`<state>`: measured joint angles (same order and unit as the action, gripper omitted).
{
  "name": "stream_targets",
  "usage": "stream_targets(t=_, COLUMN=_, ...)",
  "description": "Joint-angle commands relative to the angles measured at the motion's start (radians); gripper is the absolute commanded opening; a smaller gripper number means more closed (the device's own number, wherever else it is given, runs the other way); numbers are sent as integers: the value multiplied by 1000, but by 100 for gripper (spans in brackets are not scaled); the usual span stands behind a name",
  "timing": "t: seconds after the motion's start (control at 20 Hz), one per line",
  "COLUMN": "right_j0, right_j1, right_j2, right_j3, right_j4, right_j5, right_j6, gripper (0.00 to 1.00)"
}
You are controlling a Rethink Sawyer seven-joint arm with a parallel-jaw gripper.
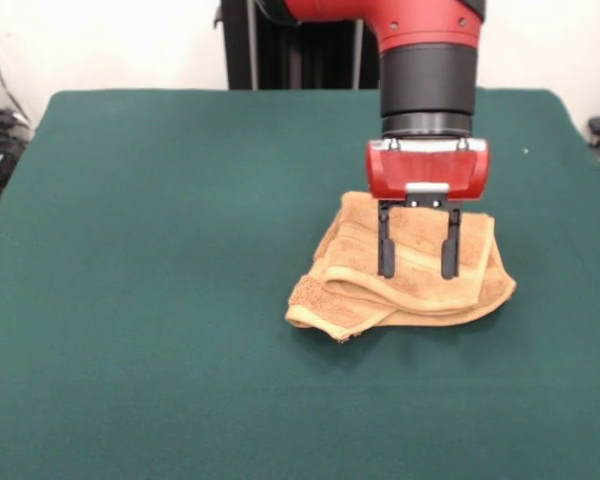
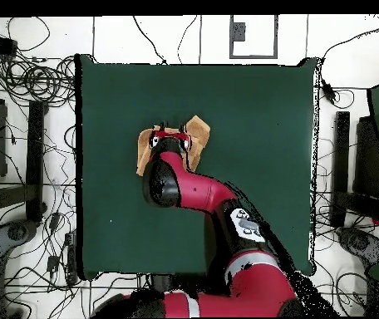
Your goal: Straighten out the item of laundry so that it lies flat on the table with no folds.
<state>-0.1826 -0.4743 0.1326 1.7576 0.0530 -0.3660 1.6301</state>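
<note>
While the red and black arm (image 1: 428, 60) reaches down from above, its hand (image 1: 419, 268) hangs directly over the towel (image 1: 400, 270), the two dark fingers (image 1: 385, 245) parted and pointing down at a slant. Seen from the front, the fingertips stand above the cloth, one over a woven border band, the other further along the same fold; nothing is gripped between them, and the tips do not touch the fabric. The orange-tan towel lies bunched and folded over on itself on the dark green tabletop (image 1: 140, 300), with a thick doubled edge running along its near side and a lighter hem showing at the low corner. From overhead, the arm covers most of the towel (image 2: 198, 130), leaving only orange corners visible on either side of the wrist, near the middle of the tabletop (image 2: 259, 116) and well apart from every edge.
</note>
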Motion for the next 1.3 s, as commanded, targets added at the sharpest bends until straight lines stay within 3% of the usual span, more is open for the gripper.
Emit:
stream_targets(t=0.05, right_j0=39, right_j1=44, right_j2=24, right_j3=-44, right_j4=-20, right_j5=67, right_j6=132, gripper=100)
stream_targets(t=0.5, right_j0=125, right_j1=11, right_j2=-75, right_j3=-45, right_j4=27, right_j5=69, right_j6=117, gripper=100)
stream_targets(t=1.3, right_j0=119, right_j1=14, right_j2=-66, right_j3=-56, right_j4=13, right_j5=97, right_j6=140, gripper=100)
